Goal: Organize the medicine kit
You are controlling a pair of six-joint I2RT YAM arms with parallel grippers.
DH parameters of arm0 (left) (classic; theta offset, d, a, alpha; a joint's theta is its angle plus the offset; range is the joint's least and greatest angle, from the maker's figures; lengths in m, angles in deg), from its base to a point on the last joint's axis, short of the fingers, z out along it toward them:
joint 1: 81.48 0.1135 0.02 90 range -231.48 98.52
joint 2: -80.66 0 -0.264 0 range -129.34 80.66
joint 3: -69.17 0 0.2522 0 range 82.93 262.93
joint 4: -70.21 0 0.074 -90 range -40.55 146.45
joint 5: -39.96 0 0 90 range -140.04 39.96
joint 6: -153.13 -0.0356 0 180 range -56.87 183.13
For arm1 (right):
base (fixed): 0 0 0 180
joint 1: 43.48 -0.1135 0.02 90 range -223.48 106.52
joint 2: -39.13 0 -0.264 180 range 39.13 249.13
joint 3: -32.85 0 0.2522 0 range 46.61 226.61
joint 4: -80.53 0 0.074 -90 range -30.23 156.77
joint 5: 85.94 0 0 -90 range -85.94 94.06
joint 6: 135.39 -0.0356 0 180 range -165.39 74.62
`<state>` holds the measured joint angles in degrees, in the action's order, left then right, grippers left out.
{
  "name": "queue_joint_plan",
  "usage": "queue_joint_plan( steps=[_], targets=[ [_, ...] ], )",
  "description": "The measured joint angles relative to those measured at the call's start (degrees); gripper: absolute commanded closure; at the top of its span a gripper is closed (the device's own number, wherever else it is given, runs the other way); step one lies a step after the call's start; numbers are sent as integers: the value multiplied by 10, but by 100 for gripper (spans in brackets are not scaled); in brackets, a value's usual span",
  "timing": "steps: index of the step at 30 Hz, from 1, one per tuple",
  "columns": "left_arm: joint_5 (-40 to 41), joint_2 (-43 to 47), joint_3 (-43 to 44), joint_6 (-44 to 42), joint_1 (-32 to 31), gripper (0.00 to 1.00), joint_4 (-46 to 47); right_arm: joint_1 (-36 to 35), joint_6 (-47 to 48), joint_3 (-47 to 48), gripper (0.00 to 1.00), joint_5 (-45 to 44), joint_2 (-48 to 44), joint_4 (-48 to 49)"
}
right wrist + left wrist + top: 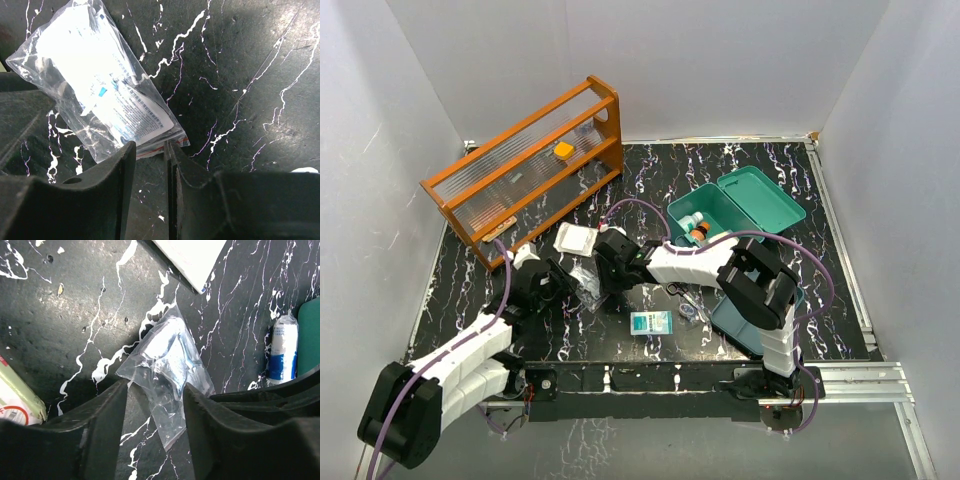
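Bracketing a clear bag (pixel 167 365), left jaws and right jaws apart; medicine kit (pixel 760 200) far rightward.

The left arm (pixel 470 355) reaches low from the bench's near left corner toward its middle, and the left gripper (pixel 155 387) points down with its jaws well apart. The right arm (pixel 760 290) folds back leftward, and the right gripper (pixel 151 146) points down with its 2 jaws narrowly apart.
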<state>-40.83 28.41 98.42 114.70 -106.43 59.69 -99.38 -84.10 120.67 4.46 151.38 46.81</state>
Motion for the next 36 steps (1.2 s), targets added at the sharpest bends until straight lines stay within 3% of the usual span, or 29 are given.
queue_joint_plan(
  steps=[4,8,11,17,27,36],
  targets=[
    [-12,-18,-14,9,0,52,26,3,-1,0,72,6,0,0],
    [-20,-49,-21,16,1,60,70,8,-2,0,73,14,0,0],
    [-23,-72,-23,18,2,70,103,13,-3,0,73,24,0,0],
    [-23,-90,-32,3,2,100,150,28,-3,-8,71,52,0,16],
    [-33,-56,-4,-77,4,100,115,71,36,-30,57,71,-41,12],
    [-149,-25,83,-129,5,100,82,136,72,-62,29,103,-215,44]
  ],
)
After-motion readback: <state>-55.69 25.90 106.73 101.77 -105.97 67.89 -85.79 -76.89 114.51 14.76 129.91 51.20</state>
